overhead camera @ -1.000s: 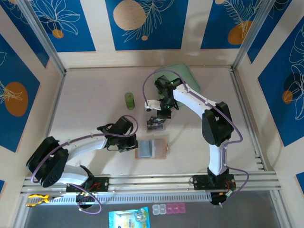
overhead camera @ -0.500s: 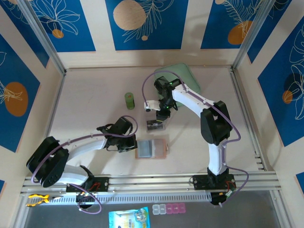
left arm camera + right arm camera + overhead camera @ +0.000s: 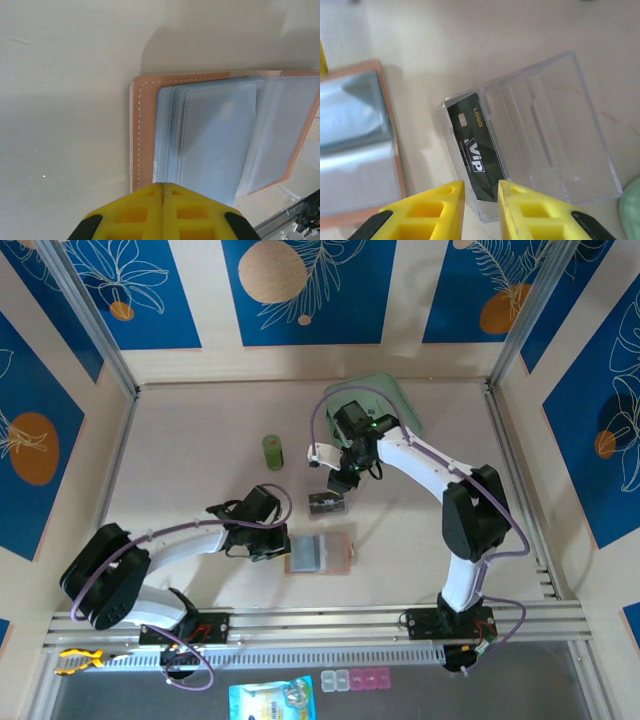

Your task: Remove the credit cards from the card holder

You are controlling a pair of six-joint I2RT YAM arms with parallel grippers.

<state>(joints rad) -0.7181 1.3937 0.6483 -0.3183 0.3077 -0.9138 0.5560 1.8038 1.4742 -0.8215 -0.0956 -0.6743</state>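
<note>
Right gripper [image 3: 481,189] slightly spread over card [image 3: 472,150] in box [image 3: 555,135]; lift clear, reach the holder [image 3: 145,130]; left gripper [image 3: 162,189], pressed together, should pin it.

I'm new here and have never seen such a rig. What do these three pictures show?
These are two robot arms bolted at a table's near edge, each ending in a two-finger gripper. One picture looks down from above; the other two come from a camera on each wrist, so the yellow fingers there are that arm's own. On the table lie an open card holder with grey-blue pockets, a clear plastic box with a dark card inside, a small green cylinder and a mint-green case. The left gripper is shut, its tips at the holder's edge. The right gripper hangs open above the box, holding nothing.
</note>
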